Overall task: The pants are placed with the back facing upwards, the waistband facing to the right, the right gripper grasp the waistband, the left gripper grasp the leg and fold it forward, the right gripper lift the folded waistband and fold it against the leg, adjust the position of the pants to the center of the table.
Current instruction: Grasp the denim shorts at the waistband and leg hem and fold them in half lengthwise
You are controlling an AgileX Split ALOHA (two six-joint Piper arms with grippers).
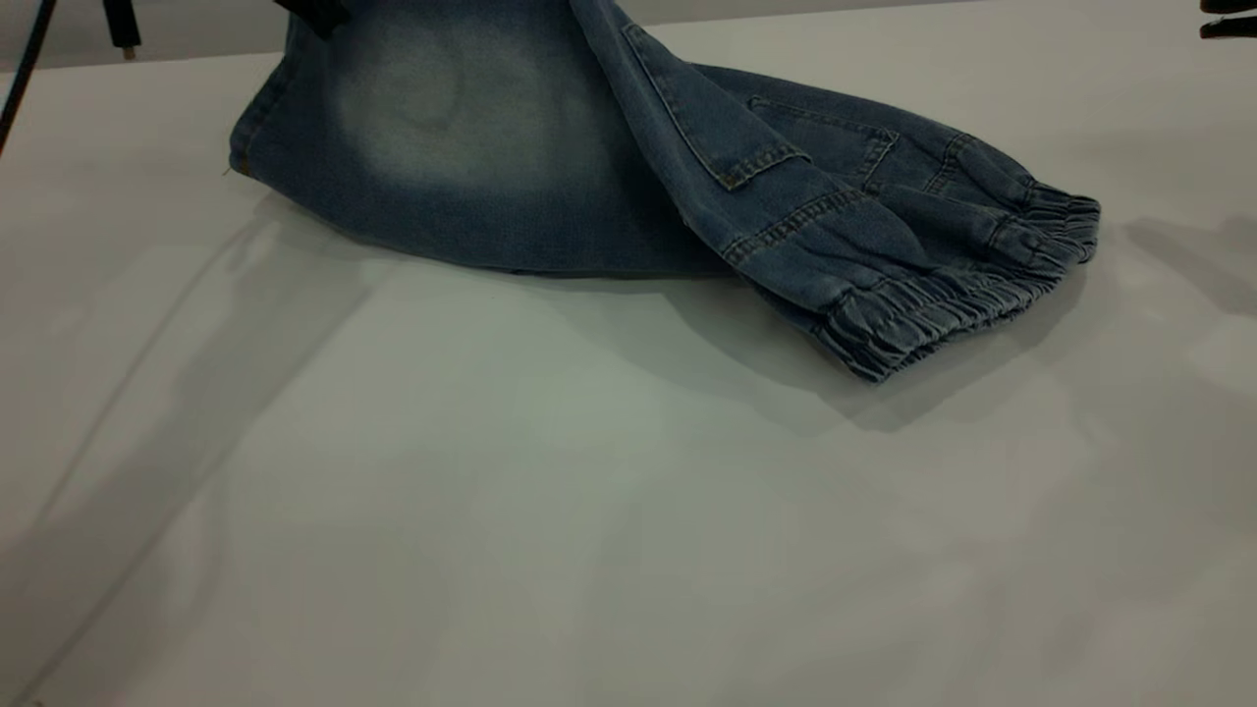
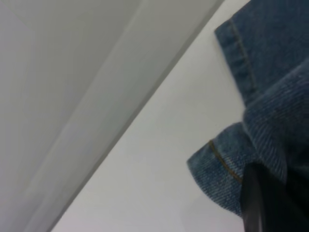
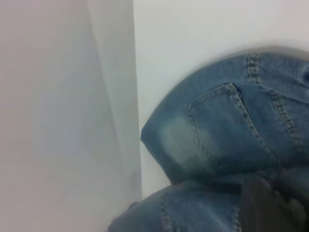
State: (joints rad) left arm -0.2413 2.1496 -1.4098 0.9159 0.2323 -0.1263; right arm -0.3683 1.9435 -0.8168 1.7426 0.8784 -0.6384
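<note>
The blue denim pants (image 1: 687,177) lie at the back of the white table (image 1: 511,511), partly lifted. The elastic waistband (image 1: 943,295) points right and rests low over the table. At the top left my left gripper (image 1: 312,12) is shut on the hem of a pant leg (image 1: 432,108) and holds it up. This leg shows a pale patch and no print. In the left wrist view the left gripper (image 2: 263,205) sits against the bunched hem (image 2: 217,164). In the right wrist view my right gripper (image 3: 263,208) is a dark shape against the denim below a back pocket (image 3: 217,125).
A strip of denim (image 1: 599,20) rises out of the top of the exterior view. Black parts (image 1: 1228,20) show at its top right corner. A dark cable (image 1: 25,69) hangs at the far left. The white table stretches wide in front of the pants.
</note>
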